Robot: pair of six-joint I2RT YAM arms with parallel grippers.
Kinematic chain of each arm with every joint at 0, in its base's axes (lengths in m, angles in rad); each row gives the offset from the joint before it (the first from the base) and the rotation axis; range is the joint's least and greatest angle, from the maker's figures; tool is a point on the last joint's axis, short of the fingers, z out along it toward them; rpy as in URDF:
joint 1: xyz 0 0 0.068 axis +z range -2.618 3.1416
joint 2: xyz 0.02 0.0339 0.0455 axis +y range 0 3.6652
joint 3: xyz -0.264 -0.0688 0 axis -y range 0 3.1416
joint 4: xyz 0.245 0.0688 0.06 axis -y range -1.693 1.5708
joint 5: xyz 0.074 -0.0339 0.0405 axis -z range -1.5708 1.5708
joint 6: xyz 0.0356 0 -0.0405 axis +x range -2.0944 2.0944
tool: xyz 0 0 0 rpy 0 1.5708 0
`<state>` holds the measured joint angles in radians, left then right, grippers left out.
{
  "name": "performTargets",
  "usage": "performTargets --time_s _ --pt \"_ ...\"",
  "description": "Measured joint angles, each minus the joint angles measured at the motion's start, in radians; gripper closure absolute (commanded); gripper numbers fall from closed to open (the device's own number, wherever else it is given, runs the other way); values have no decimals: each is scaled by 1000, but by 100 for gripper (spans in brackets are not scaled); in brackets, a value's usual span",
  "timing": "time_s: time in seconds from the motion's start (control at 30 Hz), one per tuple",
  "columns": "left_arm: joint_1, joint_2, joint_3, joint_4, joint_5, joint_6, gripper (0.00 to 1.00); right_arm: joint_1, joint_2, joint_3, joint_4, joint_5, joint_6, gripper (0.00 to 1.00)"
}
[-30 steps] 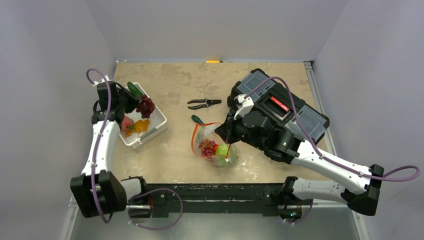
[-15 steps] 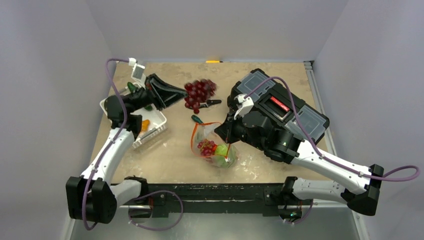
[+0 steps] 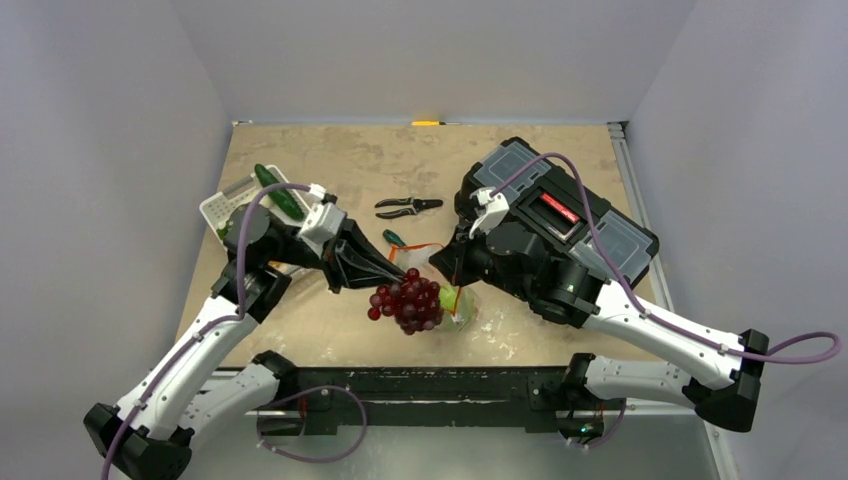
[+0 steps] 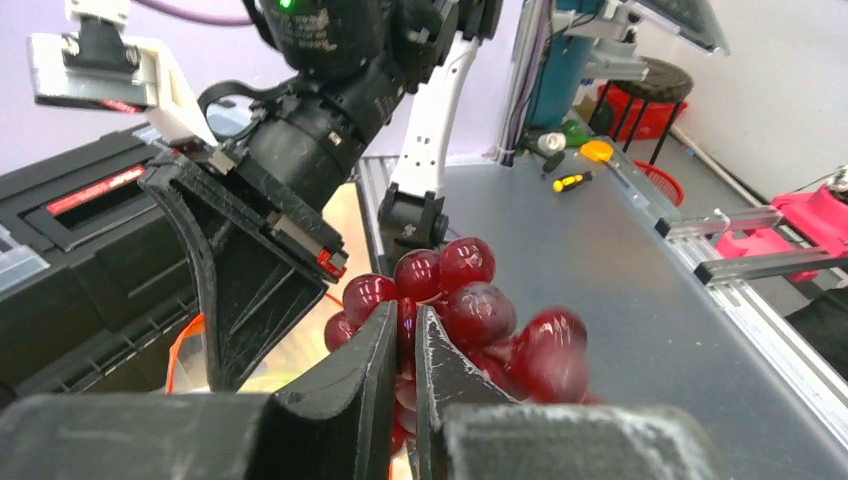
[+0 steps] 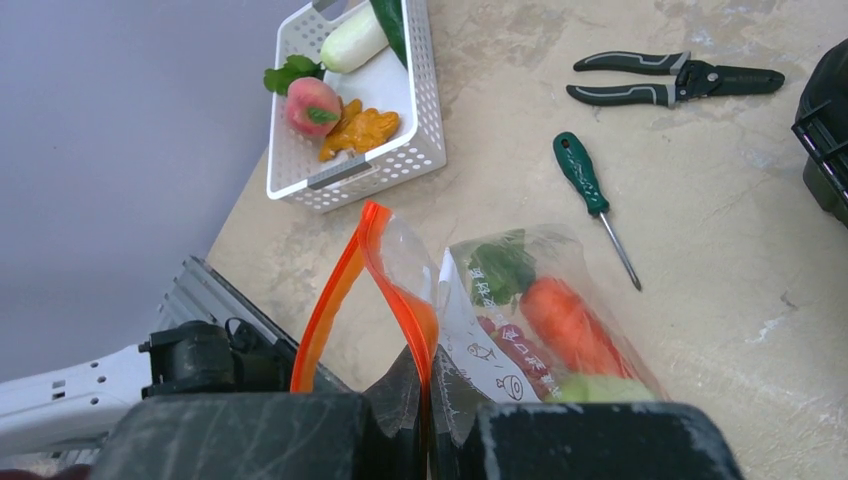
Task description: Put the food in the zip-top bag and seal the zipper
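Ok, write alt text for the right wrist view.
The right gripper pinches the orange-red zipper strip of a clear crinkly plastic bag holding an orange toy carrot. Beyond lie a white slotted basket with a pink-red peach, a green-handled screwdriver and black-handled pliers.

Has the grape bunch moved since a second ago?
Yes. The grape bunch has left the white basket and travelled right and nearer the arm bases, passing the pliers; the left gripper now holds it at the zip-top bag.

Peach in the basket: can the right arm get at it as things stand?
Probably not: the right end effector is shut on the zipper, and the left arm lies across the way to the peach.
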<state>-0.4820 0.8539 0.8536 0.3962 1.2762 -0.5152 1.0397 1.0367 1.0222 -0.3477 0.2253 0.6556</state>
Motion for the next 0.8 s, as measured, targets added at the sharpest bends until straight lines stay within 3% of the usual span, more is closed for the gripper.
performTargets --time_s 0.13,0.27,0.8 --pt "-70 19 52 -315 -93 257 100 0 0 0 9 -7 0 100" --pt "-82 56 55 -451 -177 356 100 0 6 -3 21 -11 1 100" --pt "-82 10 76 -603 -440 433 100 0 15 -13 29 -27 7 100"
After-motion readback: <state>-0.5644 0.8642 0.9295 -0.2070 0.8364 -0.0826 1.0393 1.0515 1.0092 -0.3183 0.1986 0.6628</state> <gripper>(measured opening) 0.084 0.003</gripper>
